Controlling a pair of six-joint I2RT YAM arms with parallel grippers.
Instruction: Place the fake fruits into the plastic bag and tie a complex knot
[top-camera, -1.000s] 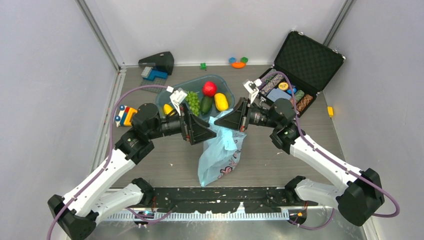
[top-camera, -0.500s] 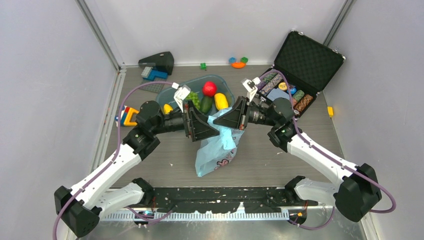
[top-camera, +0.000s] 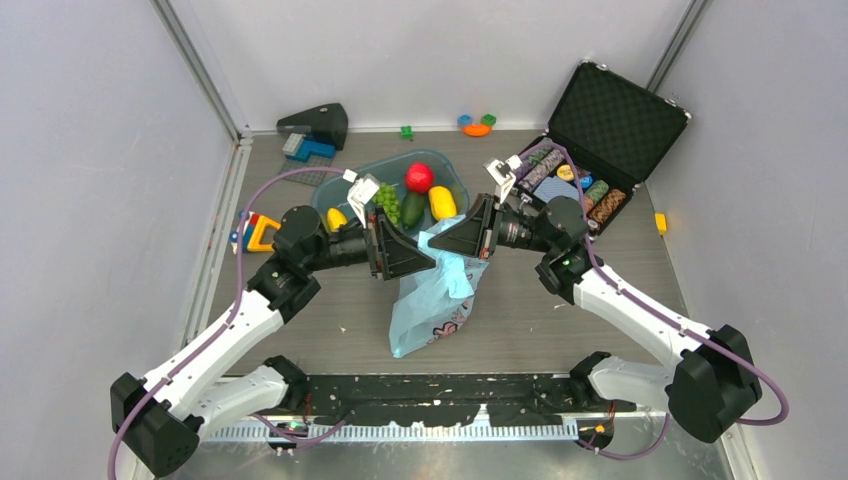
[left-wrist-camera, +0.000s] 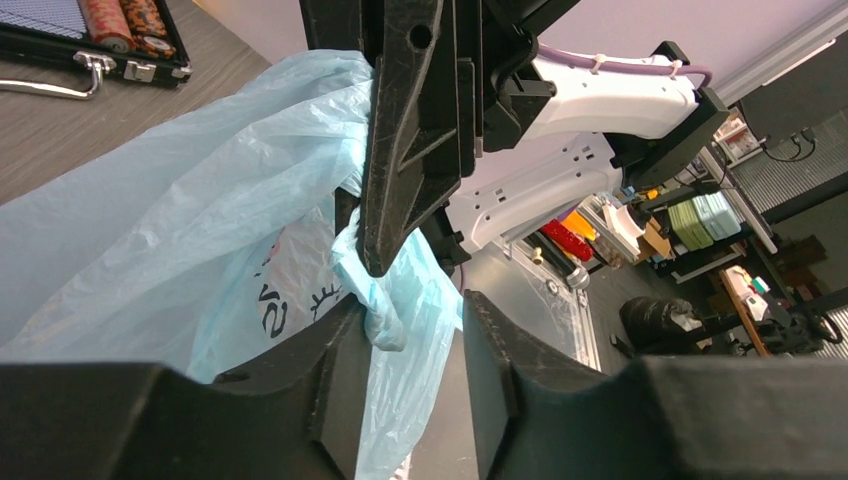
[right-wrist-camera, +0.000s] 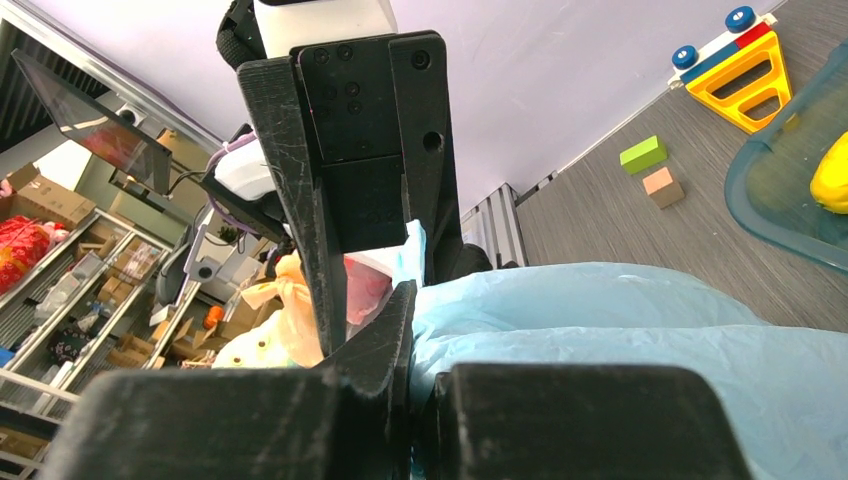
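The inside of the plastic bag (top-camera: 432, 305) was hidden, so its contents could not be determined. The bag hung below both grippers. The right gripper (top-camera: 443, 240) was clamped on the bag's upper edge. The left gripper (left-wrist-camera: 410, 345), directly facing it, stood at a narrow gap with a fold of bag film between its fingers; whether that fold was pinched could not be determined. Beyond the grippers, a clear blue tub (top-camera: 390, 168) held five visible fake fruits (top-camera: 419, 177): one red, two yellow, one dark green, one green grape bunch. The left arm (top-camera: 300, 245) covered part of the tub.
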